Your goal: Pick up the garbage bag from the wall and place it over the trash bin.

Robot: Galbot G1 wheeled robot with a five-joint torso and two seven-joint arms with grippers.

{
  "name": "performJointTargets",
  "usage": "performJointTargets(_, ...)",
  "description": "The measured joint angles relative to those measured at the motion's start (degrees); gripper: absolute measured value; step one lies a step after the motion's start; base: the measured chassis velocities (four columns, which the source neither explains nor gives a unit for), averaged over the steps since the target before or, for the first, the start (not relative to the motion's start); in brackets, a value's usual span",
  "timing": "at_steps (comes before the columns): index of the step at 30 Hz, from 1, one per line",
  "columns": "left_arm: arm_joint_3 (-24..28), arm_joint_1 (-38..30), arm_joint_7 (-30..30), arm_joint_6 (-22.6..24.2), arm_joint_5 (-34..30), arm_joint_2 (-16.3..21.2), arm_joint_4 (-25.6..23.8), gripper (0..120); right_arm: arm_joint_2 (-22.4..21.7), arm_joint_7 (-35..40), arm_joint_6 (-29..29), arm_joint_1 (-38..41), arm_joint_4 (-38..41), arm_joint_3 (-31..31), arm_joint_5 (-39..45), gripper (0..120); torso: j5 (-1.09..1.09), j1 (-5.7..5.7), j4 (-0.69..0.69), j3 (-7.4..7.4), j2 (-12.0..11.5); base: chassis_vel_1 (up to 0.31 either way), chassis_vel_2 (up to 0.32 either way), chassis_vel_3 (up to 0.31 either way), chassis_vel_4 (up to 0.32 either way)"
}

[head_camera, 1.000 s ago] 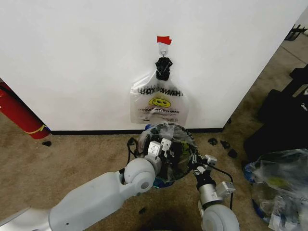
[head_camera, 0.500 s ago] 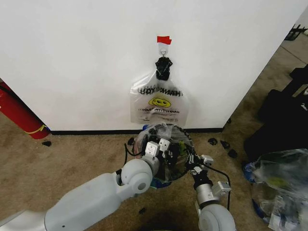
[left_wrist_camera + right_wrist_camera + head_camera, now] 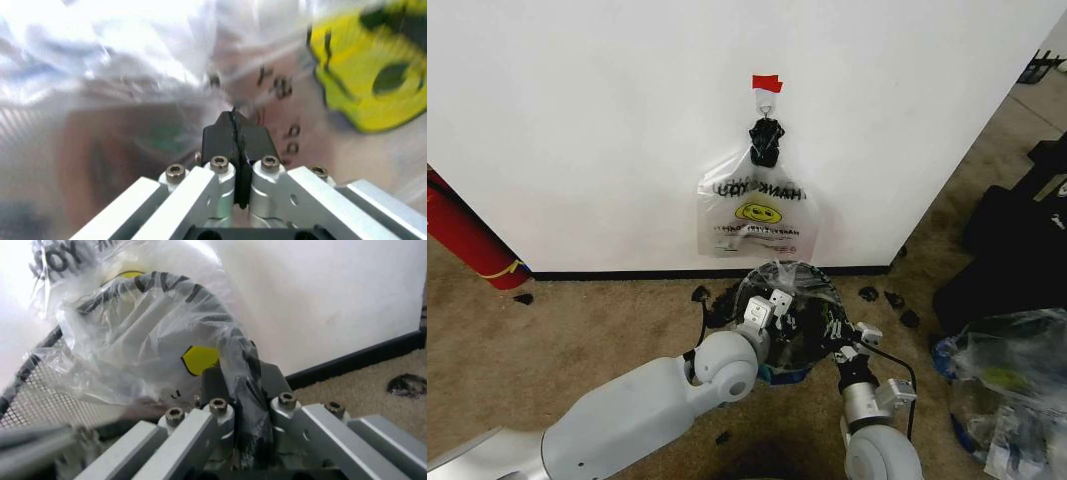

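Fitting the garbage bag [image 3: 789,283] over the trash bin [image 3: 812,345], by the look of it, and well along: clear film with a yellow smiley patch already draped across the bin's mouth at the foot of the wall [image 3: 577,120], just in front of the black baseboard [image 3: 627,273]. Left gripper [image 3: 761,306] reaching in over the near-left part of the rim, fingers [image 3: 235,137] pressed flat together with crinkled film all round them in the left wrist view; whether any film is pinched between, impossible to tell. Right gripper [image 3: 845,345] at the near-right part of the rim, closed on the bin's dark rim band and the bag film laid over it, as seen up close in the right wrist view [image 3: 241,390], mesh wall showing just beside. Still hanging from the hook [image 3: 768,101] under the red tape [image 3: 767,82]: a whitish smiley bag [image 3: 757,215] with mirrored lettering, untouched. Pick-up from the wall judged done; left to do, probably, pulling the film down evenly round the whole rim, then letting go.
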Motion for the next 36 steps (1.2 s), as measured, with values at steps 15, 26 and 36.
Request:
performJointTargets(15, -0.2, -1.5, -3.1, -1.9, 3.4, -4.6, 4.7, 0, 0.6, 0.2, -0.2, 0.3, -0.5, -0.3, 0.0, 0, 0.01, 0.00, -0.02, 0.00, 0.0, 0.000, 0.000, 0.000, 0.000)
performJointTargets(26, 0.8, -2.9, -3.1, -3.0, 6.2, -8.6, 15.9, 0, -0.3, -0.5, 0.0, -1.4, 1.8, 0.4, 0.3, 0, 0.01, 0.00, -0.01, 0.00, 0.0, 0.000, 0.000, 0.000, 0.000)
performJointTargets(36, 0.6, -1.8, 0.1, -5.7, 2.9, -6.6, 12.2, 0, -0.9, -1.2, 0.8, -1.5, 1.3, 0.5, -0.3, 0, 0.00, 0.00, -0.02, 0.00, 0.0, 0.000, 0.000, 0.000, 0.000)
